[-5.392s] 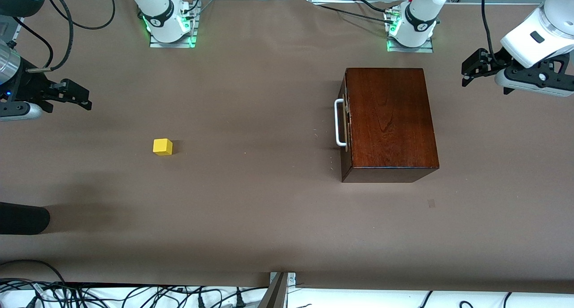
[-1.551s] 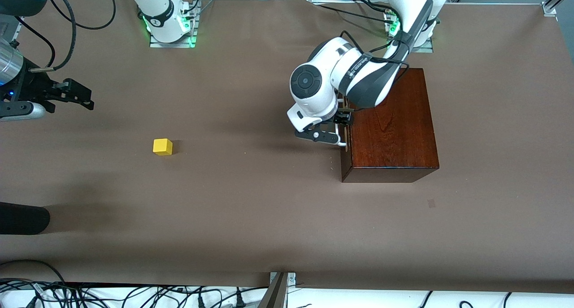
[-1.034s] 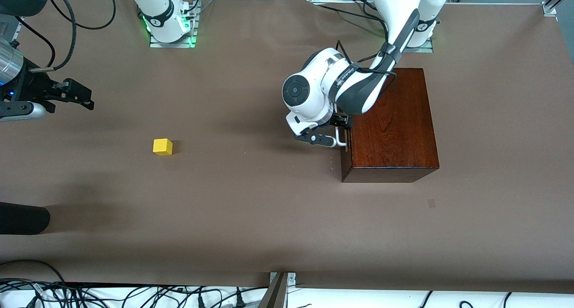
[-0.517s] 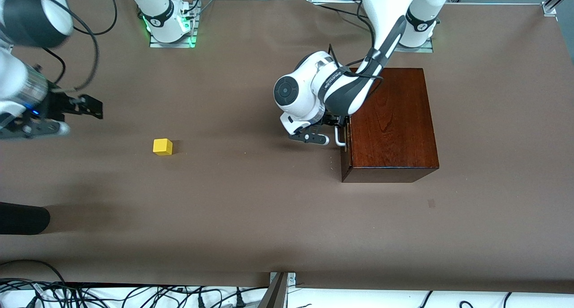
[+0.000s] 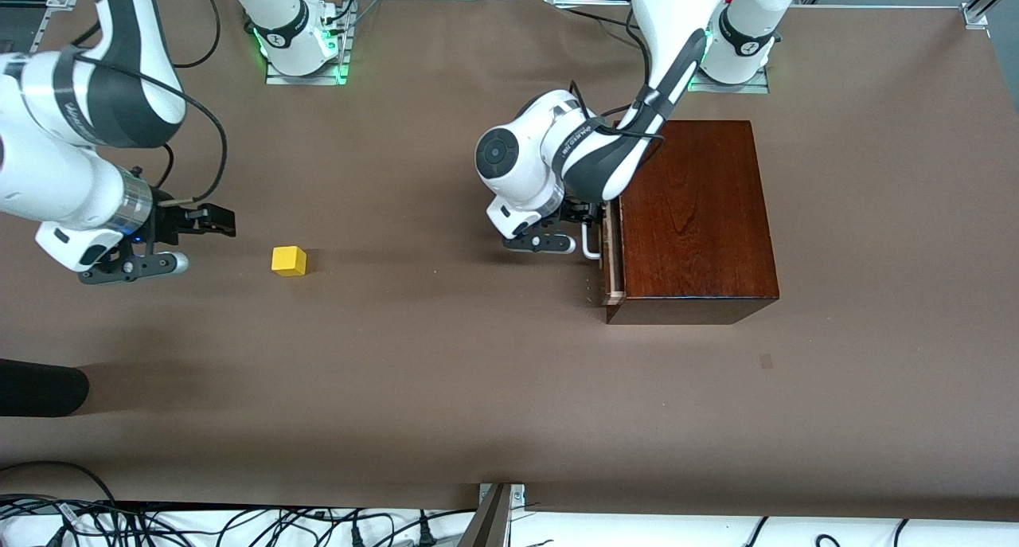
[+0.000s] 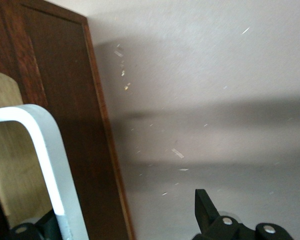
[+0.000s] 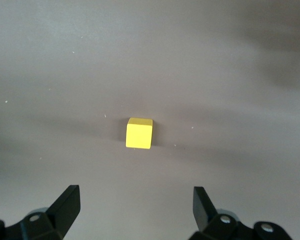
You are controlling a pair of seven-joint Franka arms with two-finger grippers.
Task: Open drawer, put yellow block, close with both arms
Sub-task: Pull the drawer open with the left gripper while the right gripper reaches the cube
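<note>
From my seat, the left arm's wrist covers part of the left claw (image 5: 583, 222) and the handle (image 5: 589, 243) in the front view. The left wrist view cuts off the handle at the frame's bottom and the drawer (image 6: 12, 165) at its left edge.

readable text: none | arm (image 5: 87, 109) lettering: too small to make out

— How's my light on the counter (image 5: 446, 388)?
— Even, overhead; I see soft shadows beside the yellow block (image 5: 288, 260) and a glossy sheen on the wooden box (image 5: 692, 212).
— And my left wrist view?
— Washed pale, with the handle (image 6: 45, 165) soft and close.
</note>
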